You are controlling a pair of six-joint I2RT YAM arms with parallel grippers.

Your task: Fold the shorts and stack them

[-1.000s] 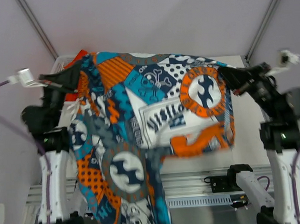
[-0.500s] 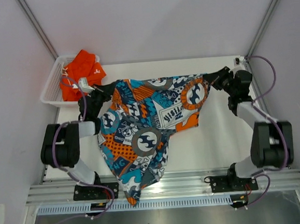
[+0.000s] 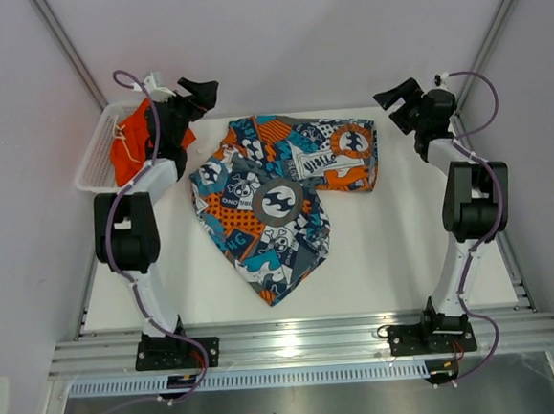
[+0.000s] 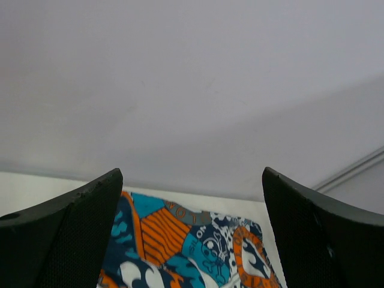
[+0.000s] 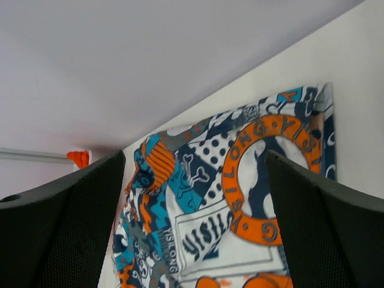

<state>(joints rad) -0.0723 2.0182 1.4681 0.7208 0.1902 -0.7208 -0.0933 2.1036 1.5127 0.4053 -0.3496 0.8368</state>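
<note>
Releases print shorts (image 3: 277, 202) onto bench (image 3: 405, 245) centre, rumpled, one leg trailing near. Opens left pincer (image 3: 199, 90) and right pincer (image 3: 396, 102) wide, both empty, lifted at far corners. Means spreading done, folding next. Leaves orange shorts (image 3: 133, 146) in basket (image 3: 90, 169), far left.

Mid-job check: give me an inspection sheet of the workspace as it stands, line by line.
Surface: white table, no spills seen.
Job's things: printed shorts lie loose and rumpled on the table, not folded; orange shorts sit heaped in the white basket at the far left corner.
Clutter: nothing seen on the table.
Jaws: left arm and right arm both hold theirs wide open and empty, near the far edge.
Cables: purple cables run along both arms, off the printed shorts.
Surroundings: plain pale walls; metal rail at the near edge.
</note>
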